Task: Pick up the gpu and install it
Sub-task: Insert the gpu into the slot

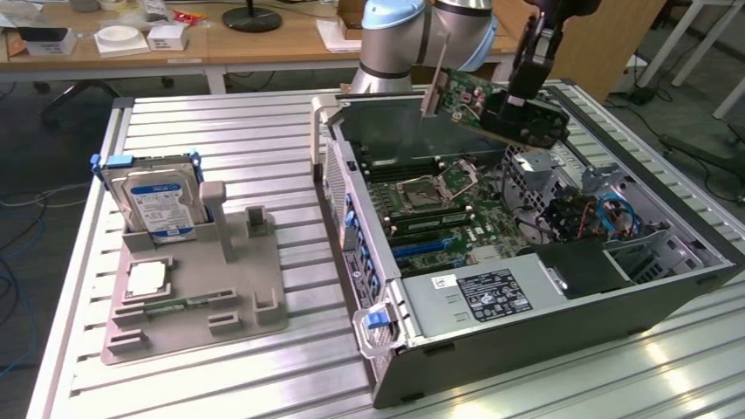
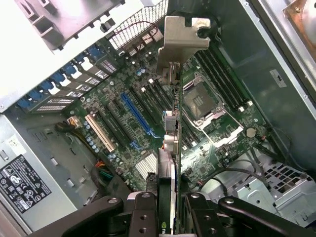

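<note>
"Gpu [image 1: 466, 92] up in the air, is it?"

"Yes, in the upper right of the exterior view. It hangs tilted above the open computer case [image 1: 652, 288], clear of the motherboard [image 1: 431, 201]. The gripper [image 1: 512, 98] holds it from above."

"And the fingers [image 2: 143, 212]?"

"Clamped on the gpu, one against each face. In the wrist view the card runs edge-on between them."

"Why hold it that way?"

"I'd say so its far edge faces the board, though still at an angle to the expansion slots beside the blue slot [image 2: 136, 116]. The metal bracket [image 2: 185, 32] points towards the case's perforated rear wall, which I take to be where it belongs. It sits in no slot yet."

"Anything else about?"

"A hard drive [image 1: 157, 205] stands upright in a grey holder [image 1: 198, 297] on the worktop [image 1: 222, 131]. That's on the exterior view's left, well apart from the case. My guess is that parts are parked there so the arm finds them in fixed spots."
</note>
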Action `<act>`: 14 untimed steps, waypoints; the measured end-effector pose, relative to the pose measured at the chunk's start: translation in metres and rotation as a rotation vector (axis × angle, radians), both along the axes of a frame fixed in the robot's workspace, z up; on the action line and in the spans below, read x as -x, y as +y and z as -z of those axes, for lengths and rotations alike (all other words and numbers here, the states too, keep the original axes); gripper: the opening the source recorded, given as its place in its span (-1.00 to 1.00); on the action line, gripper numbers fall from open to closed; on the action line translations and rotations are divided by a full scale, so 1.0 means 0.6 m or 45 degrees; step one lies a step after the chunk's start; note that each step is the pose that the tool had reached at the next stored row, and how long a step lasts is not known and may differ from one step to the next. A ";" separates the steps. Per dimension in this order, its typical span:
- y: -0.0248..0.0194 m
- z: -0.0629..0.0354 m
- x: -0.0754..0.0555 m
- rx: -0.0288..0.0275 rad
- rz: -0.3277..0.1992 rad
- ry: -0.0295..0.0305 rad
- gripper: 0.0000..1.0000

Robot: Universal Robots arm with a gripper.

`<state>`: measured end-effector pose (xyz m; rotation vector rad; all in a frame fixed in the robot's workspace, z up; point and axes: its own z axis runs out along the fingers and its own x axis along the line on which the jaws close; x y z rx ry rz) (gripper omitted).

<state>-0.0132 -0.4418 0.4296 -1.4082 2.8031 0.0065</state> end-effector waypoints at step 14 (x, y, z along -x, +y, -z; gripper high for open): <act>-0.0013 0.000 0.000 -0.0130 -0.162 -0.0052 -0.47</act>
